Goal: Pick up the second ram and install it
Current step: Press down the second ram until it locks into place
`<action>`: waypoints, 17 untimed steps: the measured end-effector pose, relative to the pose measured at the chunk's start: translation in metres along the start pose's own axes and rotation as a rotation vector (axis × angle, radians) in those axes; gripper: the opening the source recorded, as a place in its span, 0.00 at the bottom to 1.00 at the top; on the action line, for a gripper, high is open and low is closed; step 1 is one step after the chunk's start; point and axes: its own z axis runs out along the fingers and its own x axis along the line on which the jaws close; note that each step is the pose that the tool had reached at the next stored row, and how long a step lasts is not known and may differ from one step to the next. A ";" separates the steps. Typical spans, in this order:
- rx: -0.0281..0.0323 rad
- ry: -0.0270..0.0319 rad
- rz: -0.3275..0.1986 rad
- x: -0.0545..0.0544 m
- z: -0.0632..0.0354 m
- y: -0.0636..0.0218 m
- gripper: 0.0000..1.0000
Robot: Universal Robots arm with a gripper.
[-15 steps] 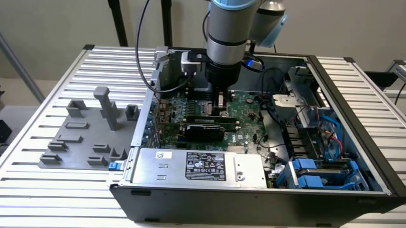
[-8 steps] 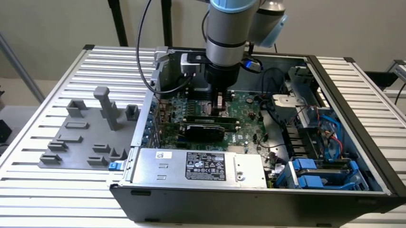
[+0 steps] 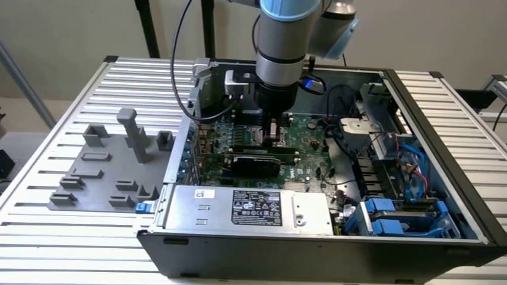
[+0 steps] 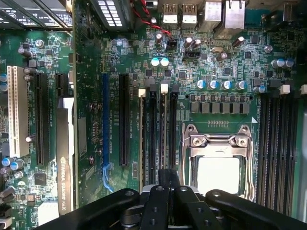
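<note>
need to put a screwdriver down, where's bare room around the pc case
Free: the slatted table in front of the grey fixture block, and the strip beside the case. Crowded: inside, where the gripper hangs over the motherboard.

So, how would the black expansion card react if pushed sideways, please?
The black expansion card is probably stiff, a flat board. Standing on edge in a motherboard slot, it would likely lever rather than slide, possibly straining the slot.

One computer case [image 3: 443, 119] holds one motherboard [image 4: 225, 62], one silver power supply [image 3: 253, 209], one black expansion card [image 4: 64, 158], and one filled CPU socket [image 4: 218, 163].
</note>
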 end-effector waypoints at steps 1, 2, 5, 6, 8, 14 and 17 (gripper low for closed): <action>0.0000 -0.0001 0.000 0.000 0.0021 0.0001 0.11; -0.0001 -0.0001 0.000 0.000 0.0038 0.0001 0.11; -0.0015 0.0003 0.001 0.000 0.0028 0.0002 0.11; -0.0016 -0.0029 0.001 0.000 0.0004 0.0001 0.11; -0.0038 -0.0017 0.002 0.000 -0.0088 0.0002 0.11; -0.0069 -0.0017 0.002 0.000 -0.0134 0.0000 0.11; -0.0069 -0.0016 0.002 0.000 -0.0134 0.0000 0.11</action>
